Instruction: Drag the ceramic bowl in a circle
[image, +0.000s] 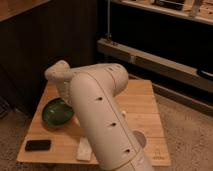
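Gripper (68, 102) sits low at the ceramic bowl's (56, 112) right edge, mostly hidden behind the arm (102, 120); can't tell whether it's gripping. Ceramic bowl lies just left of the gripper, on the left part of the wooden table (142, 112). Below the gripper, near the front edge: white flat object (84, 149). Further left of that, a black rectangular device (38, 145). Pale cup (138, 138) peeks out right of the arm.

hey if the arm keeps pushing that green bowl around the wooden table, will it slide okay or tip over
The ceramic bowl looks wide and shallow, so it probably slides rather than tips. Its glossy glaze suggests it could slip from the gripper at its rim. It is likely rigid and chippable near the table edge.
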